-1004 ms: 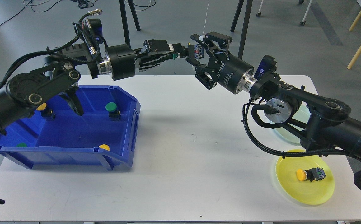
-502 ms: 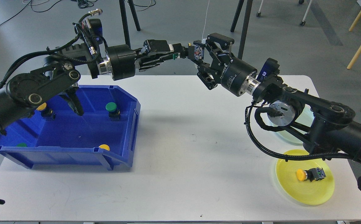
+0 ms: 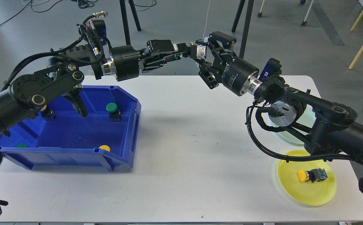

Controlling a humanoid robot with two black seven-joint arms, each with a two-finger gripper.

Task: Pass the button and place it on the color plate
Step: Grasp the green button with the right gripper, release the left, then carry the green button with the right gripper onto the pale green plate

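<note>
Both arms stretch level across the upper middle of the frame, tips meeting. The right gripper [image 3: 204, 59] spreads its fingers wide around the green button [image 3: 190, 53], whose far end the left gripper [image 3: 181, 53] pinches narrowly, above the table [image 3: 194, 150]. The yellow plate [image 3: 306, 193] sits lower right.
</note>
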